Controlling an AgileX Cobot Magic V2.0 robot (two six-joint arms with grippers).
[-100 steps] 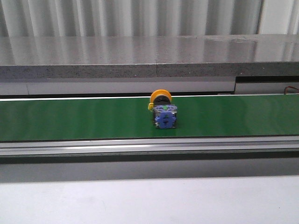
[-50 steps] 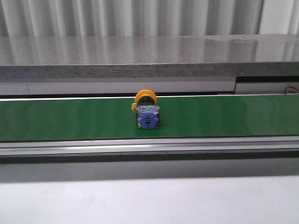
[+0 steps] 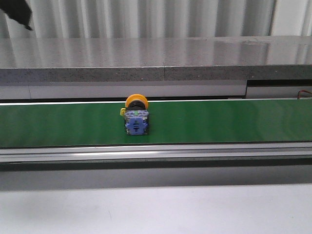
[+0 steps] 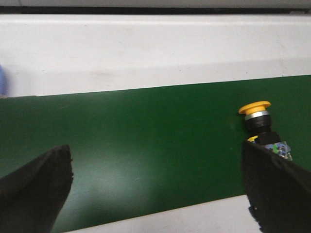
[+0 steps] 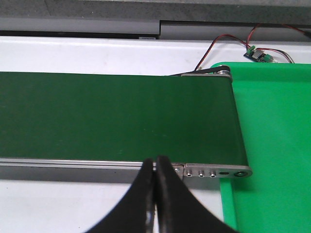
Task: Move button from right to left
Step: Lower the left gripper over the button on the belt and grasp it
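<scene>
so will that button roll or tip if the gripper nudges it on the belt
The button lies on its side on the belt, so it has no height left to topple. Its round orange cap might let it pivot, though the blocky blue base should resist rolling. It looks rigid and probably light, so a nudge would likely slide it.

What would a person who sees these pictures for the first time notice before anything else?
The eye goes first to the button, its orange cap bright against the dark green belt, a little left of the belt's middle in the front view. Next come the left gripper's wide-open black fingers high over the belt, with the button beside one of them. The right gripper is shut at the belt's end, next to a bright green tray.
</scene>
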